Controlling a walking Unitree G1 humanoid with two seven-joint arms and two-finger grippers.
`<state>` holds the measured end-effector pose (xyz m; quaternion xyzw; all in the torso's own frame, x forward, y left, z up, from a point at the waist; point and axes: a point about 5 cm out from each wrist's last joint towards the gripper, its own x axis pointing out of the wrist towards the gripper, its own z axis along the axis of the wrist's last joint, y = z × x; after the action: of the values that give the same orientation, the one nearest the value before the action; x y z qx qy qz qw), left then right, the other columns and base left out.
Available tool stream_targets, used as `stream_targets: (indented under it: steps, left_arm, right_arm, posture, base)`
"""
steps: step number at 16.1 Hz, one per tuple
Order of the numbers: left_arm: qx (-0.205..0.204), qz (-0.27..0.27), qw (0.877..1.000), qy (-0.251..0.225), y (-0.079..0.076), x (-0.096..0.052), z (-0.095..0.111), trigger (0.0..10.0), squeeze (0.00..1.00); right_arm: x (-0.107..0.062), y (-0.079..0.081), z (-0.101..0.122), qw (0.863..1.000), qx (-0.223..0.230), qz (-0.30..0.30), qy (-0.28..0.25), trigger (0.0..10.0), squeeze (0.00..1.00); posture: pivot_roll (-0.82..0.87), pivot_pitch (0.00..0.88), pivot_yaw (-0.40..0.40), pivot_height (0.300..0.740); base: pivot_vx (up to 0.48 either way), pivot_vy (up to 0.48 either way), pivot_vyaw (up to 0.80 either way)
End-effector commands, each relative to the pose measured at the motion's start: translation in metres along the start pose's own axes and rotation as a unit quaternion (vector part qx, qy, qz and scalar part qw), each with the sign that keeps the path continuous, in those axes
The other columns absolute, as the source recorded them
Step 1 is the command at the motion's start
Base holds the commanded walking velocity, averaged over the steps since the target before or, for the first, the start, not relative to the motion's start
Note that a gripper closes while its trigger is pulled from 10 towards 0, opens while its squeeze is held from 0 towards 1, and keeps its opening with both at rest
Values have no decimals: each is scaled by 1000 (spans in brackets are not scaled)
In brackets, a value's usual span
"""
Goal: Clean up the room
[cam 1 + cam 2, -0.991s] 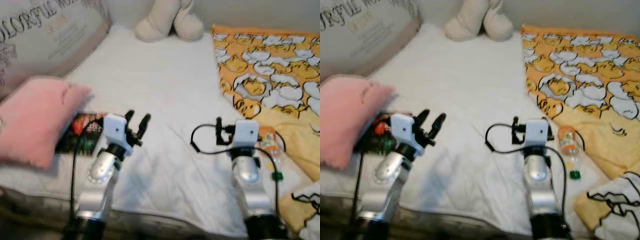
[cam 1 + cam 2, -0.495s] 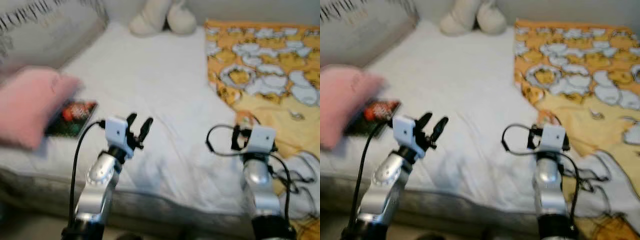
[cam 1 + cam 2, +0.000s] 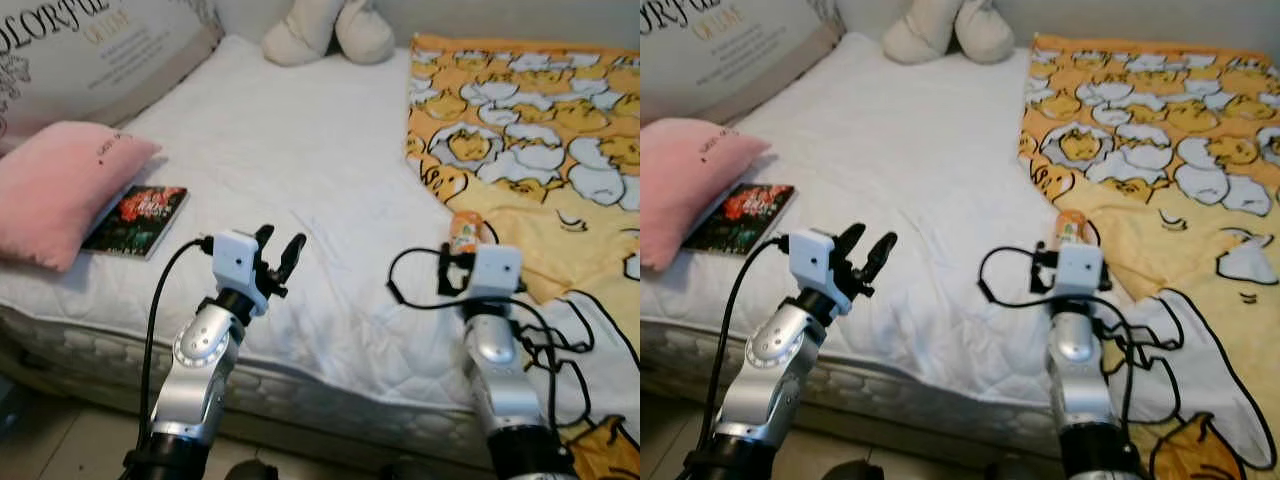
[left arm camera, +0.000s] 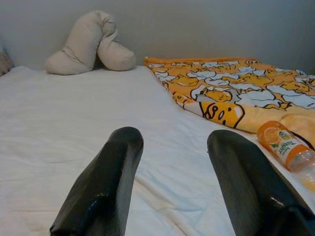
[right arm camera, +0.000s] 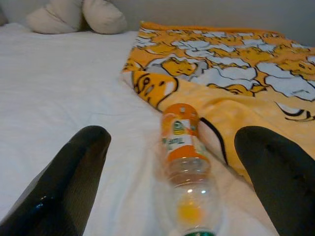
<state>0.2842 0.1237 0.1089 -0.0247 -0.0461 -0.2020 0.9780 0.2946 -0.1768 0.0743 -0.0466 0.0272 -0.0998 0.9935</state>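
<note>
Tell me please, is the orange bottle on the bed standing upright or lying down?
Lying down. The bottle rests on its side on the white sheet beside the yellow blanket, between the right tool's open fingers.

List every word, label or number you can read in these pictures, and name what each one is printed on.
"COLORFUL" partly cut off, with "OF LIFE" beneath: on the large grey cushion at the head of the bed.
Small lines under that on the cushion: too small to read.
Tiny dark lettering on the pink pillow: unreadable.
Red-and-black book cover: title blurred, unreadable.
Orange label of the bottle lying on the bed: brand word blurred, unreadable.
</note>
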Motion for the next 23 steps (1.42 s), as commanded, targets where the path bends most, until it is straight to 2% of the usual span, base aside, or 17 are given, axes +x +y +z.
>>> stream_targets:
  steps: [1,4,8,11,12,14,17,18,19,21,23]
  left_arm:
    - [4,4,1000,2,4,0,2,10000,0]
    - [6,0,1000,10,7,-6,2,10000,0]
    - [26,-34,998,39,4,-24,2,10000,0]
    - [40,-35,998,44,12,-28,8,10000,0]
    - [44,-25,997,51,19,-36,11,10000,0]
    - [49,-20,997,62,22,-44,13,10000,0]
    - [65,-6,994,84,28,-69,20,10000,0]
    - [67,-3,994,87,29,-72,22,10000,0]
    - [70,2,993,99,32,-83,26,10000,0]
    - [71,3,991,111,32,-92,28,10000,0]
    - [70,3,991,118,31,-94,29,10000,0]
  right_arm:
    - [6,3,8,1000,0,2,-15,10000,0]
    - [17,-3,13,999,1,-28,-19,10000,0]
    - [33,-14,14,997,3,-74,-10,10000,0]
    - [43,-25,16,996,-2,-93,-6,10000,0]
    - [47,-29,18,995,-6,-97,-7,10000,0]
    - [52,-32,17,995,-9,-101,1,10000,0]
    - [61,-33,18,993,2,-117,26,10000,0]
    - [63,-33,19,992,4,-121,29,10000,0]
    - [66,-38,19,989,20,-138,45,10000,0]
    - [68,-45,17,985,21,-161,66,10000,0]
    - [68,-52,14,979,18,-186,82,10000,0]
  posture:
    - [-69,0,63,702]
    - [-49,0,79,702]
    - [38,0,119,702]
    - [68,0,125,702]
    - [93,0,125,702]
    - [121,1,127,702]
    - [229,35,148,702]
    - [235,37,150,702]
    - [262,51,161,702]
    - [273,67,170,702]
    - [273,76,171,702]
  base:
    - [0,0,0]
    - [0,0,0]
    - [0,0,0]
    - [0,0,0]
    - [0,0,0]
    - [0,0,0]
    - [0,0,0]
    - [0,0,0]
    - [0,0,0]
    - [0,0,0]
    - [0,0,0]
